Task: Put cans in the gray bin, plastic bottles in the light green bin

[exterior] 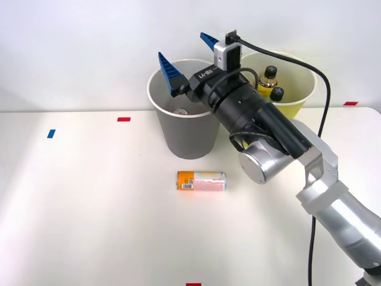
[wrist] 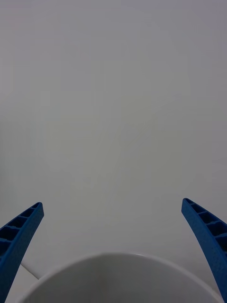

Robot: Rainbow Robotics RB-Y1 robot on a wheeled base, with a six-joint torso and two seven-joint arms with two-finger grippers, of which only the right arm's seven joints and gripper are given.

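Note:
The gray bin (exterior: 187, 134) stands at the table's back middle, and a can's silver top (exterior: 180, 109) shows deep inside it. My right gripper (exterior: 184, 49) hovers open and empty above its rim, blue fingers spread wide. In the right wrist view the gripper (wrist: 112, 213) frames the bin's white rim (wrist: 118, 265) against a pale wall. An orange and pale pink can (exterior: 201, 181) lies on its side on the table in front of the gray bin. The light green bin (exterior: 293, 101) stands to the right of the gray one, holding two black-capped plastic bottles (exterior: 271, 80).
Small red tape marks (exterior: 123, 119) and a blue mark (exterior: 51, 133) lie on the white table (exterior: 89, 208). My arm (exterior: 280, 143) crosses in front of the green bin.

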